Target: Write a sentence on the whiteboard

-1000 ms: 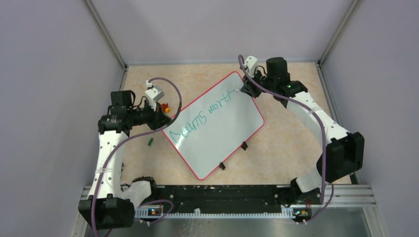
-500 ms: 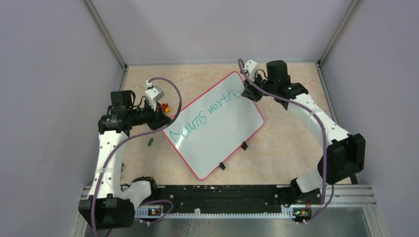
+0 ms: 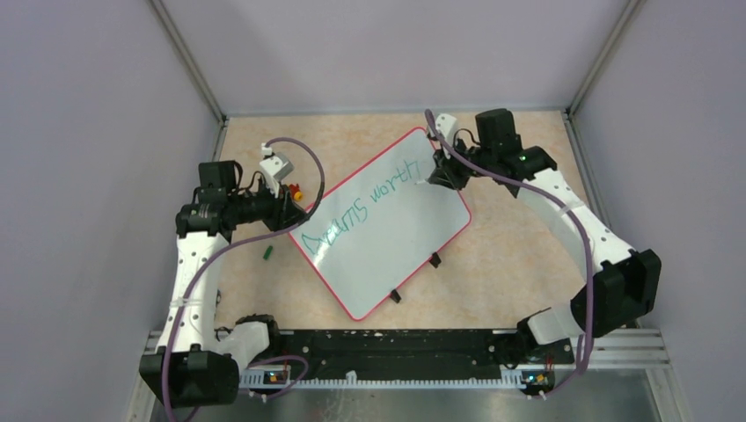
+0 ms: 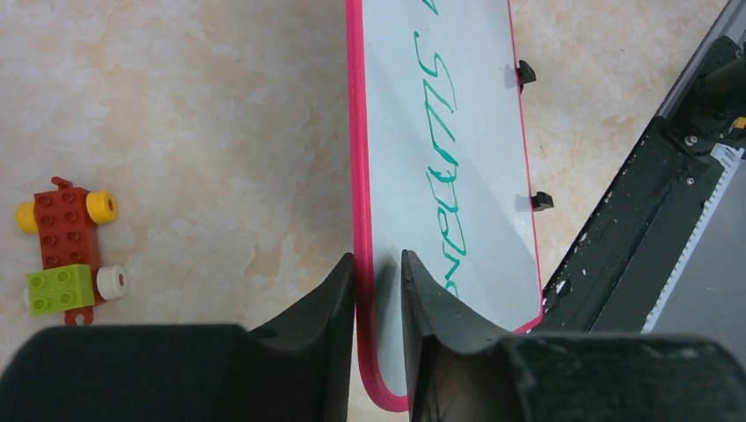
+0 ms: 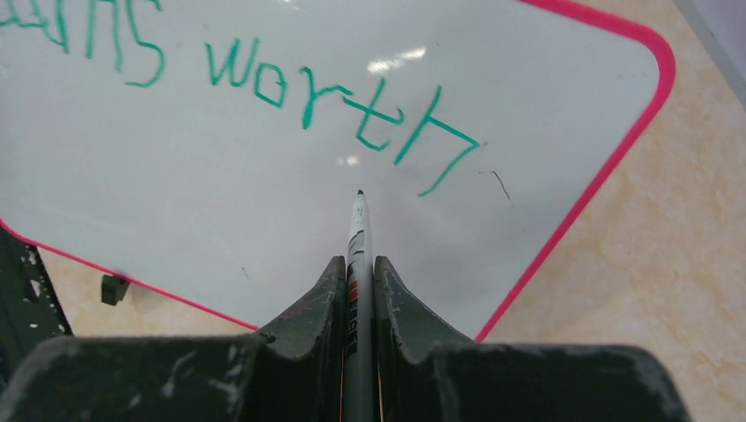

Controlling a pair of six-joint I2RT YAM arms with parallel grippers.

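The whiteboard [image 3: 387, 237], white with a thin red rim, lies tilted on the table. The sentence [image 3: 359, 200] is green marker lettering in one line reading "Dreams worth"; it also shows in the right wrist view [image 5: 343, 97] and the left wrist view [image 4: 442, 167]. My left gripper [image 4: 378, 264] is opening at the whiteboard's left edge [image 4: 356, 176], one finger on each side of the rim. My right gripper [image 5: 359, 264] is shut on a white marker [image 5: 356, 237] whose tip hangs just below the "h", above the board's right part.
A small toy car of red, green and yellow bricks [image 4: 66, 242] sits left of the board near the left gripper [image 3: 296, 190]. A green marker cap [image 3: 268, 252] lies on the table by the left arm. Black feet [image 3: 434, 260] stick out at the board's near edge.
The right arm has shifted slightly right and toward the near side, bringing the marker off the end of "worth". The left gripper and the board have stayed in place.
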